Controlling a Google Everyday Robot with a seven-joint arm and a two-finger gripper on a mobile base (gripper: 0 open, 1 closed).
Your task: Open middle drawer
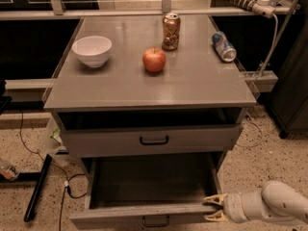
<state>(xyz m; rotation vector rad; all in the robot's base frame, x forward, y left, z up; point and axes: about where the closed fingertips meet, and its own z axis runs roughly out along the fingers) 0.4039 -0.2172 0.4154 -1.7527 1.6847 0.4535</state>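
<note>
At bottom right, noticing the gripper (211, 209) sticking in from the frame's edge on a pale arm (279, 207), holding its yellowish fingers (214, 199) apart, one above the other, with the tips lying at the right end of the front panel of the middle drawer (144, 184). Not managing to tell whether they are touching the panel or sitting just beside it. Finding the middle drawer standing pulled far out of the cabinet, showing a plain grey inside and carrying a small black handle (155, 221) at the centre of its front, close to the lower edge of the view. Just above, noting the top drawer (110, 142) sitting slightly forward under the countertop (202, 88), with a dark gap over it. Up on the countertop, counting a white bowl (92, 50) at left, a red apple (154, 60) near the centre, an upright can (171, 32) just behind the apple, and a second can (224, 46) lying on its side toward the right edge. Down at left, spotting a dark bar (38, 189) lying on a speckled floor (274, 162).
</note>
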